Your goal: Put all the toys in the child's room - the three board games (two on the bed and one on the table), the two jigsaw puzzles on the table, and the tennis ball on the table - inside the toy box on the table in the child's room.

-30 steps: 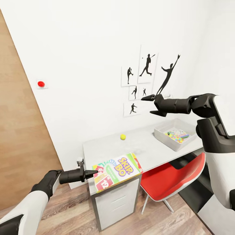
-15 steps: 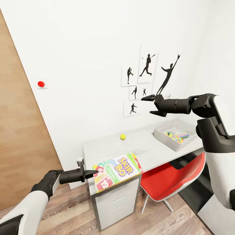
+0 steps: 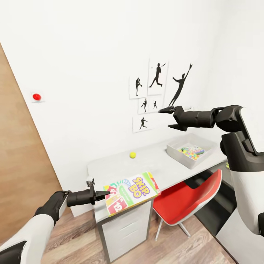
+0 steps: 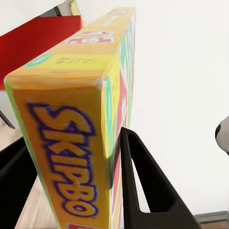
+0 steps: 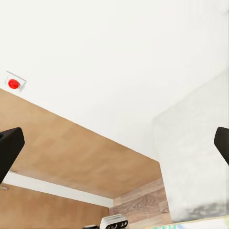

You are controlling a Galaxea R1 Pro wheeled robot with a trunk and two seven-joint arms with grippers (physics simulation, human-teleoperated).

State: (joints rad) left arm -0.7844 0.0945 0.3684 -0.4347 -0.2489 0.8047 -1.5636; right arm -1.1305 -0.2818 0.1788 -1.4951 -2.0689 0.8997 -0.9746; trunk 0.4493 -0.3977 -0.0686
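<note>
A child's bedroom: sports silhouette posters (image 3: 157,91), desk (image 3: 154,161), red chair (image 3: 187,200).

SKIP-BO box (image 3: 131,191): printed card, smooth, slight sheen. Table (image 3: 161,161): smooth matt grey-white top; drawer unit (image 3: 124,230) matt pale grey. Toy box (image 3: 176,154): matt light grey, plastic-like. Chair (image 3: 185,198): glossy red moulded shell. Floor (image 3: 73,238): wood-grain planks, low sheen. Door (image 3: 20,165): tan wood veneer, matt. Left gripper (image 3: 106,193): matt black fingers. Wall (image 3: 91,73): smooth matt white.
</note>
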